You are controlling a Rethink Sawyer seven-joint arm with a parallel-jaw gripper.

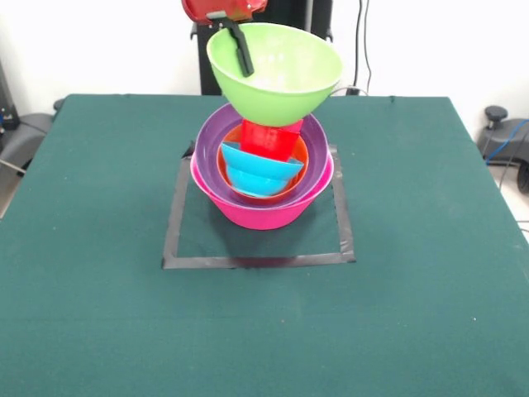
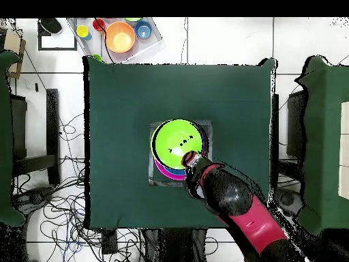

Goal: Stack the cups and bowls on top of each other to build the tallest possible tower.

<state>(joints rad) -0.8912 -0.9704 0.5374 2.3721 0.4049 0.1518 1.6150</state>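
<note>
Landmark = grey tape square (image 1: pixel 259 260) on the green table cloth (image 1: pixel 430 314).

Tower (image 1: pixel 263 178) sits inside the square, toward its far edge in front view. All glossy smooth plastic, round. Base: big pink bowl (image 1: pixel 266 213), wide, tapering down. Purple bowl (image 1: pixel 211 136) nested in it, rim just above the pink rim. Orange bowl (image 1: pixel 302 157) inside the purple, only rim bits visible. Blue bowls (image 1: pixel 260 172) nested in the orange, tipped toward the camera, at least two rims showing. Red cup (image 1: pixel 271 139) sits behind/above the blue ones, tapered, rim tilted.

Lime green bowl (image 1: pixel 277 74): large, deep, tilted w/ its opening toward the camera, underside right at the red cup; can't tell if touching. In overhead view it covers most of the tower over the square.

Gripper (image 1: pixel 240 48): pinching the lime bowl's rim on the far-left side; one black finger (image 1: pixel 242 51) lies inside the wall, the other is hidden behind it.

Off-table: clear tray (image 2: pixel 151 42) w/ a few more small cups/bowls, well apart from the square, beyond the table's far corner in overhead view.
</note>
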